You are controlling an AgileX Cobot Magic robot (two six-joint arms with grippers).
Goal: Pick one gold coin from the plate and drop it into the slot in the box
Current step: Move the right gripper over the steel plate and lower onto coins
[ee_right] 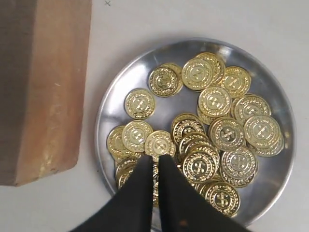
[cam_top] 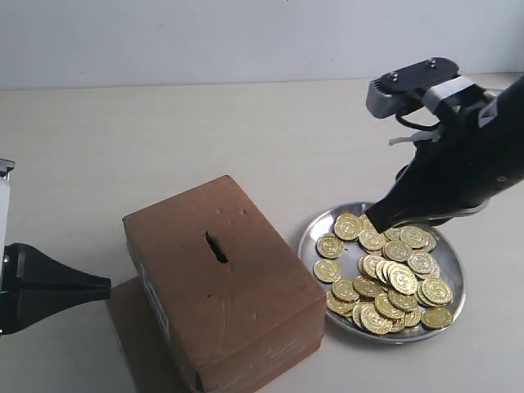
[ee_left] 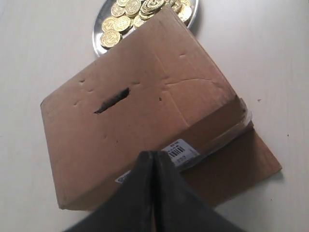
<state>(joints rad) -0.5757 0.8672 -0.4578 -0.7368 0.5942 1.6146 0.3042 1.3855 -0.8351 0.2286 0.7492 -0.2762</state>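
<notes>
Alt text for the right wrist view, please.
A black robot hand, fingers a sliver apart, points at a heap of gold coins on a round shiny silver metal plate. A brown cardboard box stands beside the plate on a pale table.

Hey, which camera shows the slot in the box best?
The left wrist view: the slot shows whole and largest on the box. The exterior view shows it smaller. The right wrist view shows only the box's edge, no slot.

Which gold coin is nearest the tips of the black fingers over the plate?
The coin just beyond both fingertips, directly ahead of them; its neighbours lie off to either side, the rest farther across the plate.
</notes>
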